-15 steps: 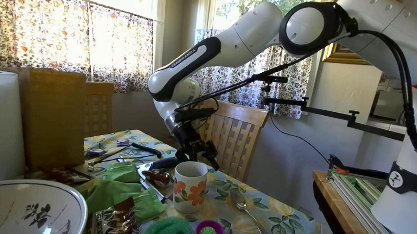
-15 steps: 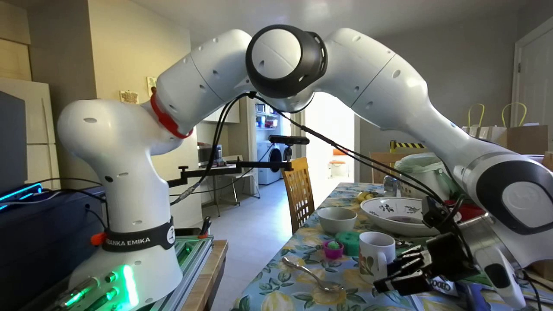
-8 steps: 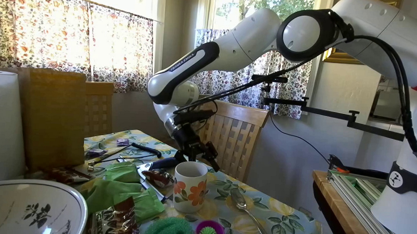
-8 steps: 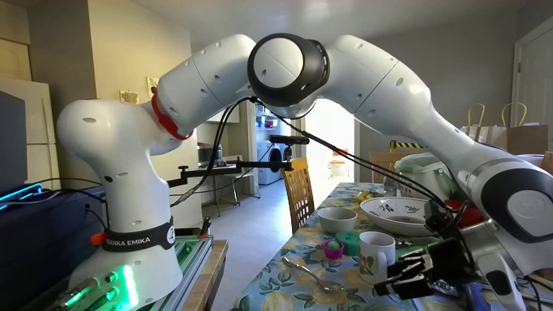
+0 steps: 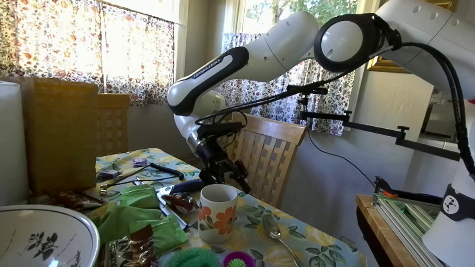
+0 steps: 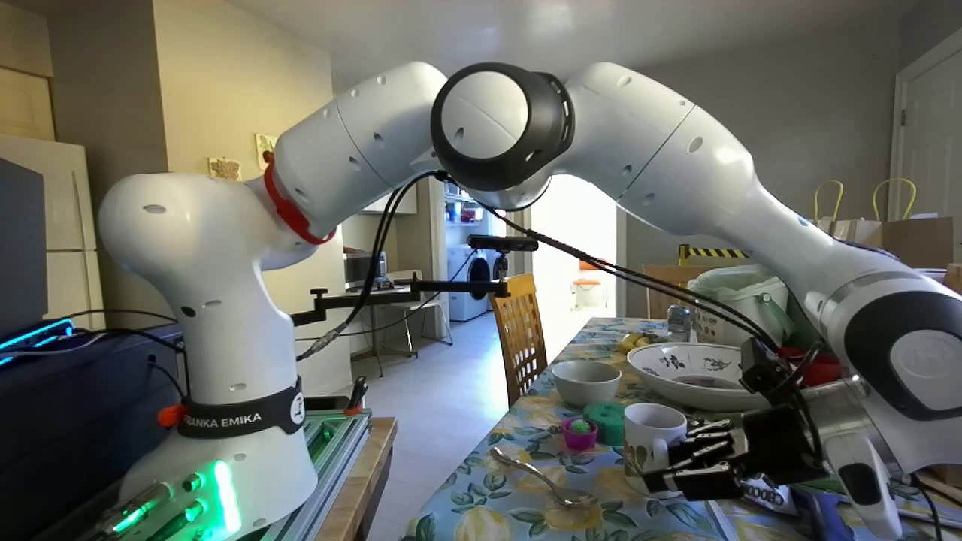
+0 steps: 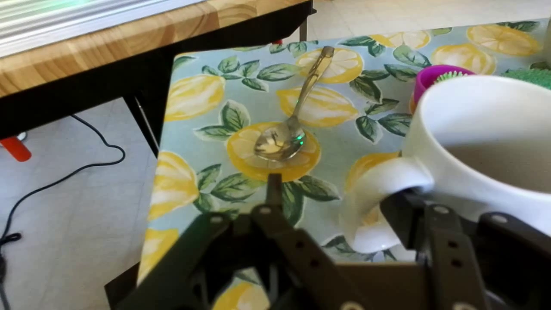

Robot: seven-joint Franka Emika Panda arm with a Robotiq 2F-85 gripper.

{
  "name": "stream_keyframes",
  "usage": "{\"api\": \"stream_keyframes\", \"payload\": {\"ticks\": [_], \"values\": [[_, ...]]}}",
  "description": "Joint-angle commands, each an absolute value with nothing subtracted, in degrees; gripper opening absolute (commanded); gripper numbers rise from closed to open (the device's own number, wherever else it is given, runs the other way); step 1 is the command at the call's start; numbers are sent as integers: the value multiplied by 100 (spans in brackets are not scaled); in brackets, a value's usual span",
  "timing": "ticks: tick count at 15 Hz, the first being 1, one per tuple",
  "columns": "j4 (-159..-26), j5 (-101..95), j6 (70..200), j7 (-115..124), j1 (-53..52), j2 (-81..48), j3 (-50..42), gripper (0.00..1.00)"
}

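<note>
We've got the end effector (image 7: 338, 196) down low right beside the mug (image 5: 218, 215), with its fingers (image 7: 274, 191) parted fairly wide. In the wrist view the mug's handle (image 7: 359, 211) sits in the gap, nearer the mug-side finger, and that finger lines up with the handle's opening. We honestly can't tell if either one touches it. The mug is upright on the worktop (image 7: 189, 137), white with orange flowers, set in from the corner nearest the robot base (image 6: 263, 473). Between it and that corner we see the spoon (image 7: 294, 122), its thin end toward the base-side edge. Following that edge away from the corner, there's a pink cup (image 6: 579, 440) with a green spiky ball (image 5: 237, 266) in it, a green sponge (image 5: 188, 260) just beside it, then a small bowl (image 6: 586, 387). Farther in we spot the big bowl (image 6: 688, 394) with leafy sprigs painted inside. In an exterior view there's crumpled green stuff (image 5: 125, 221) between the big bowl and the mug, with a brown packet (image 5: 136, 249) by it. Along the edge behind the end effector in that same view we've got a chair (image 5: 267, 151), with flowery curtains (image 5: 140, 61) beyond.
</note>
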State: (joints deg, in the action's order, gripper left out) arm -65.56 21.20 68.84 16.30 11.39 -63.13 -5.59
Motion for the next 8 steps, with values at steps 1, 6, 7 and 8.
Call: {"api": "stream_keyframes", "payload": {"ticks": [1,6,7,8], "values": [[-6059,2299,6603,1783,1296,-6601,-469,52],[-5904,2346,6556,1818,1346,-6732,-475,45],[-5879,2348,6535,1821,1352,-6759,-475,47],[-5857,2346,6521,1826,1357,-6782,-475,46]]}}
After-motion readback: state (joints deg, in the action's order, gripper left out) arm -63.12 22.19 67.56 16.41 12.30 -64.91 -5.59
